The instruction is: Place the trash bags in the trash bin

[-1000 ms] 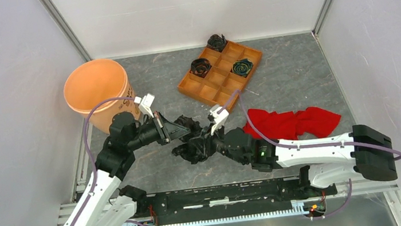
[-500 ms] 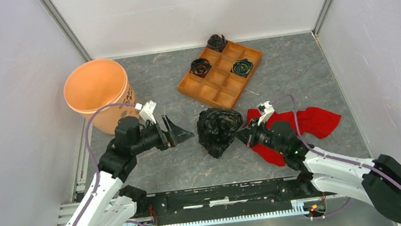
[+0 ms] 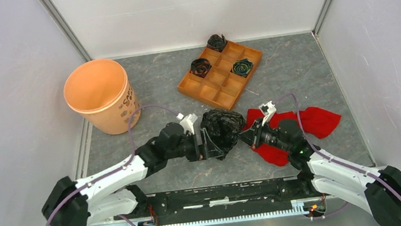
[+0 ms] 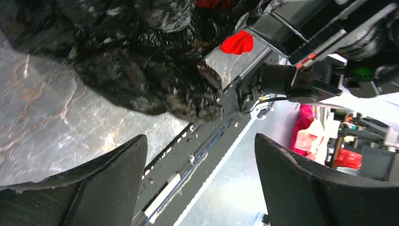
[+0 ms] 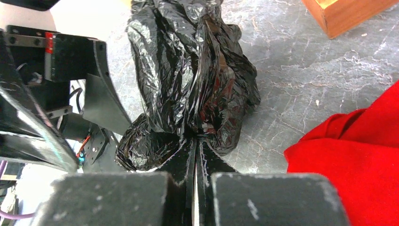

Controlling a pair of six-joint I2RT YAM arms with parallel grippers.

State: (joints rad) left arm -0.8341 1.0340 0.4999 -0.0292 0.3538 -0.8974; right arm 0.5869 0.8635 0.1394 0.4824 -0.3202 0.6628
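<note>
Both grippers are meeting at the trash bag (image 3: 222, 129), a crumpled wad of glossy black film that is held up by the right gripper above the grey table (image 3: 297, 72) near its middle, in front of the arms. The right gripper (image 5: 195, 142) is pinching a fold at the bag's near right edge, its fingers pressed tight together on the plastic. The left gripper (image 4: 200, 141) is facing the bag from the other side with its fingers spread wide apart and holding nothing; the wad is just ahead of its tips, and I cannot tell whether they are touching it. The trash bin (image 3: 115, 119) is standing upright at the far left, well apart from the bag, its mouth showing nothing inside. Dark lettering is running down its side, too small to read. A red cloth (image 3: 317, 119) is lying just beside the bag under the right arm. An orange tray (image 3: 214, 82) is sitting beyond the bag, with three dark bundles (image 3: 200, 65) resting in separate compartments.
</note>
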